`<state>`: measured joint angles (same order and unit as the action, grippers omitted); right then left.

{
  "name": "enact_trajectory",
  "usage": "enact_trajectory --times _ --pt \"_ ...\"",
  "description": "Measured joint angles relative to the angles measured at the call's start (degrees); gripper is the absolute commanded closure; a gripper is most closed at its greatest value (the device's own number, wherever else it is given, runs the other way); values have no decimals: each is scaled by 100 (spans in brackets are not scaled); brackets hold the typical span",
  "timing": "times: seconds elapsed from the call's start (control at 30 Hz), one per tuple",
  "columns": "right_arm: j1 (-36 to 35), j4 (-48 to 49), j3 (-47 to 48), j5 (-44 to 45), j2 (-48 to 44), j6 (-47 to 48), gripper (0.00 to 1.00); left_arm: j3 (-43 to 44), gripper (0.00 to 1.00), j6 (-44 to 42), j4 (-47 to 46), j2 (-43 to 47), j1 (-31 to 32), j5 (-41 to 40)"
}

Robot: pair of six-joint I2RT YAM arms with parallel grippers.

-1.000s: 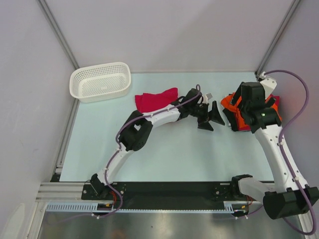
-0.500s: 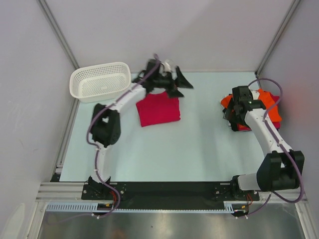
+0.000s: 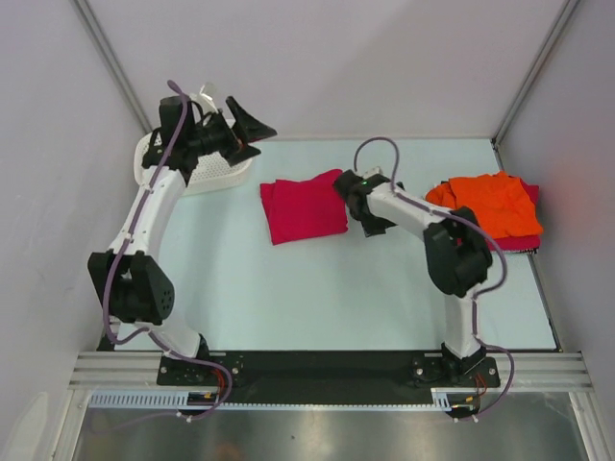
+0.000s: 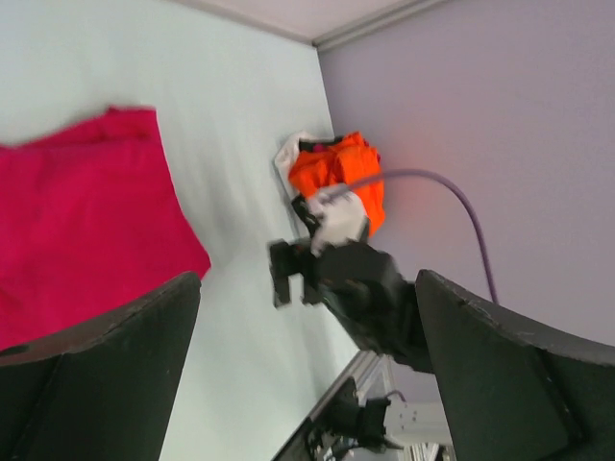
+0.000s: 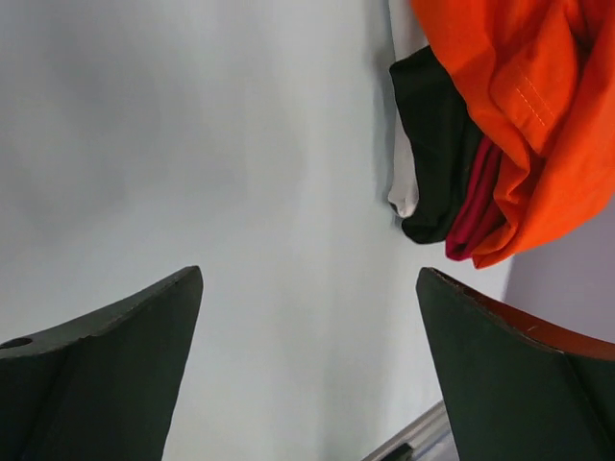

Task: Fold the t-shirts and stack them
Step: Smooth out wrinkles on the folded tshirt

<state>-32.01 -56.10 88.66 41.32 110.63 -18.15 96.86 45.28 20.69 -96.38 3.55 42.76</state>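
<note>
One folded crimson t-shirt [image 3: 303, 206] lies left of the one folded orange t-shirt [image 3: 490, 202], a second crimson t-shirt [image 3: 517, 245] beneath it. The left gripper [image 4: 303, 283] and right gripper [image 5: 309, 279] are wide and empty.

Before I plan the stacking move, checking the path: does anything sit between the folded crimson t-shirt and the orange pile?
No loose object shows there. Only the right arm reaches over the table between the crimson t-shirt and the orange t-shirt.

Both arms swung to new places.
The left gripper [image 3: 252, 136] went from frame centre to the upper left, above the white plastic mesh basket [image 3: 217, 174]. The right gripper [image 3: 363, 209] left the bright orange t-shirt [image 3: 490, 204] for the right edge of the folded crimson cloth t-shirt [image 3: 303, 209].
</note>
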Motion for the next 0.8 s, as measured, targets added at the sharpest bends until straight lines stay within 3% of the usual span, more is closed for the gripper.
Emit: enact_trajectory --times 0.27,0.67,0.8 --pt "-76 -586 105 1408 1565 190 0 -2081 0 -308 37 787 157 4" --pt "817 -1117 151 2334 2114 190 2 -2496 0 -483 -15 990 155 278" --pt "931 -1145 149 2446 2184 173 11 -2518 0 -481 -66 990 155 313"
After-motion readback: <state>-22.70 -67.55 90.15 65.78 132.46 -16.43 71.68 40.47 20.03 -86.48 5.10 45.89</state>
